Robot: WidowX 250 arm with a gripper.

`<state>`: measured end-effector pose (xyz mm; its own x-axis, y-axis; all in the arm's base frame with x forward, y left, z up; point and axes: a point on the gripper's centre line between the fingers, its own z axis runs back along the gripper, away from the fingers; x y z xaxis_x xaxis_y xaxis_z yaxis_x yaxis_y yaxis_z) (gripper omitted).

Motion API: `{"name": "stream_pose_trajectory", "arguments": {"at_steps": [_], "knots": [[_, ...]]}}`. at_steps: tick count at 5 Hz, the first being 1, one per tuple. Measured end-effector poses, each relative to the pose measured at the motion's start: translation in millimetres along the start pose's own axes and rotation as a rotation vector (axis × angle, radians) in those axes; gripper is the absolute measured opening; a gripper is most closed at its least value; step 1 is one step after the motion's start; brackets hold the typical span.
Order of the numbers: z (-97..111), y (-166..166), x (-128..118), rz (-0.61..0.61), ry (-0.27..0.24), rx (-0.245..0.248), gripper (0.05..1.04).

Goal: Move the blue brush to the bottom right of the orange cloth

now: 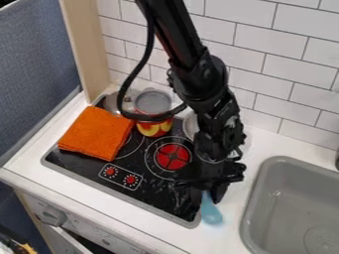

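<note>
Nearest me, low on the left, was the pale front of the toy kitchen (126, 236) with a grey knob (53, 216) on it. Above it ran the white counter (155, 235), and there, in the strip between the stove's front right corner and the sink, I saw the rounded end of the blue brush (211, 214). Its narrower part ran up to the black gripper (209, 191), which hung right over that corner of the stove. Whether the gripper was clamped on the brush or stood open around it, I could not tell (black on black is hard on the eyes). Nor could I tell if the brush touched the counter.

To the right lay the grey sink (291, 208). On the black stove (155, 196) were two red knobs (120, 175), with a red burner (173, 156) a little farther back. The orange cloth (97, 133) lay folded over the stove's left side, so the brush was to its lower right, well apart from it. Behind the cloth stood a red and yellow can (153, 128) with a grey top, and a metal pot (114, 102) just to its left. Farthest off, the black arm (173, 30) came in from the top, in front of the white tiled wall (288, 64).
</note>
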<state>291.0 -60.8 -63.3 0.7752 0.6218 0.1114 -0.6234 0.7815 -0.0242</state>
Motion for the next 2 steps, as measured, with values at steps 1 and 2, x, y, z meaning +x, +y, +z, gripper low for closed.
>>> {"name": "stream_pose_trajectory", "arguments": {"at_steps": [1,2], "knots": [[0.1,-1.4,-0.8,-0.004,-0.004,-0.002,0.338],[0.0,-1.6,-0.8,-0.004,-0.005,-0.005,0.337]]}}
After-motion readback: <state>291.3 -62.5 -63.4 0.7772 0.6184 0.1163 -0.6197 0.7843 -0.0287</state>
